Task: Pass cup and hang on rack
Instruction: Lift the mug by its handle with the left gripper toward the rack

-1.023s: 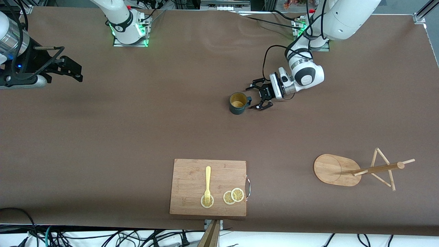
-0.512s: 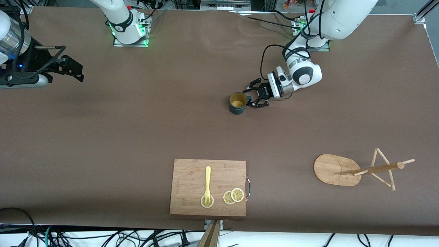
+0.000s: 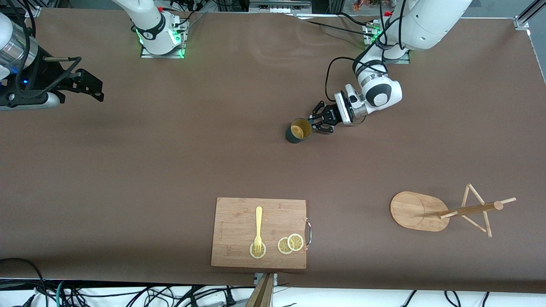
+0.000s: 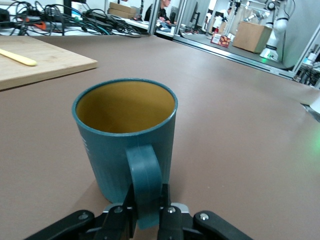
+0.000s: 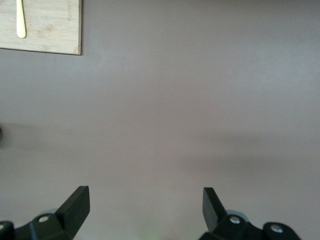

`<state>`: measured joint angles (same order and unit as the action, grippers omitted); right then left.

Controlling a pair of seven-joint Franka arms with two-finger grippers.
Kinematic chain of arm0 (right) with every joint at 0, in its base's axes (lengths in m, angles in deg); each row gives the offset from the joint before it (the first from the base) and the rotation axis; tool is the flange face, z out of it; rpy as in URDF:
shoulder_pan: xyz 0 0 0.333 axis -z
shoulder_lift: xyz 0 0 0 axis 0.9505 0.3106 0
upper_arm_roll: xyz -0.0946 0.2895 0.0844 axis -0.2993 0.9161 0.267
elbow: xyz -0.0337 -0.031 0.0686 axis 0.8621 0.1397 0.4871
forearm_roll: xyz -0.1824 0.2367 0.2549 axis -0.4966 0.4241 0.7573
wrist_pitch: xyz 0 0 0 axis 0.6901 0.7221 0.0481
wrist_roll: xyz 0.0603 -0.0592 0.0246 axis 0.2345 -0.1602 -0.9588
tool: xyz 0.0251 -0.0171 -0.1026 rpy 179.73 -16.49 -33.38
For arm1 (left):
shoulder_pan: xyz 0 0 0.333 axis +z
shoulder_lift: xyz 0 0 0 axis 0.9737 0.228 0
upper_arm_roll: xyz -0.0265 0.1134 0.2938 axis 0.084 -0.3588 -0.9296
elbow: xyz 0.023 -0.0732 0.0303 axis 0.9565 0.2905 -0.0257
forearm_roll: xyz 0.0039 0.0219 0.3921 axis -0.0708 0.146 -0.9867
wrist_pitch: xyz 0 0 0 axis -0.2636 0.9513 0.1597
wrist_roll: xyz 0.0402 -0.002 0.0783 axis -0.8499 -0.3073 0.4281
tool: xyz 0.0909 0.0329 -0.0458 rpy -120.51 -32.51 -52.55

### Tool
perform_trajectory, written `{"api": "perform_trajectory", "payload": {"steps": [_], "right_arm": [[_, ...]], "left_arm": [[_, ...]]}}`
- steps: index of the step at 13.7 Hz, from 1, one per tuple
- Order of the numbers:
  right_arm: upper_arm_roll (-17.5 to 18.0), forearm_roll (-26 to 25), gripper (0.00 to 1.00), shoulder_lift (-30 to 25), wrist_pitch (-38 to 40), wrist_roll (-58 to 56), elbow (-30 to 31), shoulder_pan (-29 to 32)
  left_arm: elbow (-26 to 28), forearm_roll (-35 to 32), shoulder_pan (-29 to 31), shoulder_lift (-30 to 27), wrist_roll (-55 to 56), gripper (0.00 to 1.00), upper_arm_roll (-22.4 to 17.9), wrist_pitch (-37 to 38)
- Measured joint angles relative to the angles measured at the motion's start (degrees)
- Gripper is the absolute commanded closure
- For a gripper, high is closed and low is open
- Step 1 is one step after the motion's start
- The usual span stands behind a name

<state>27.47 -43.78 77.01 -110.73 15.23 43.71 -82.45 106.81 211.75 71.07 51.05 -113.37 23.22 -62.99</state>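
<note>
The dark teal cup (image 3: 296, 131) with a yellowish inside is near the table's middle, tipped a little toward my left gripper (image 3: 315, 123). That gripper is shut on the cup's loop handle (image 4: 145, 182). In the left wrist view the cup (image 4: 125, 135) fills the middle, and the left gripper (image 4: 146, 212) has both fingers pressed against the handle's sides. The wooden rack (image 3: 416, 211) stands nearer the front camera, toward the left arm's end. My right gripper (image 3: 91, 87) waits, open and empty, over bare table at the right arm's end; it also shows in the right wrist view (image 5: 145, 205).
A bamboo cutting board (image 3: 239, 217) lies near the table's front edge with a yellow fork (image 3: 258, 228) and three lemon slices (image 3: 290, 244) on it. Its corner shows in the right wrist view (image 5: 50, 30). Brown table (image 3: 170, 162) lies between cup and rack.
My left gripper moved onto the cup's handle and closed its fingers on it. The cup has tipped slightly toward the gripper. The right arm has not moved.
</note>
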Motion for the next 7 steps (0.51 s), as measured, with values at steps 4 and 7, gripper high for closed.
{"api": "perform_trajectory", "payload": {"steps": [4, 7], "right_arm": [[-0.24, -0.01, 0.0, 0.0, -0.08, 0.0, 0.0, 0.01], [-0.23, -0.03, 0.0, 0.0, -0.11, 0.0, 0.0, 0.01]], "left_arm": [[-0.33, 0.04, 0.55, -2.07, 4.32, 1.0, -0.05, 0.01], [-0.53, -4.97, 1.83, -5.68, 15.01, 1.0, -0.04, 0.01]]}}
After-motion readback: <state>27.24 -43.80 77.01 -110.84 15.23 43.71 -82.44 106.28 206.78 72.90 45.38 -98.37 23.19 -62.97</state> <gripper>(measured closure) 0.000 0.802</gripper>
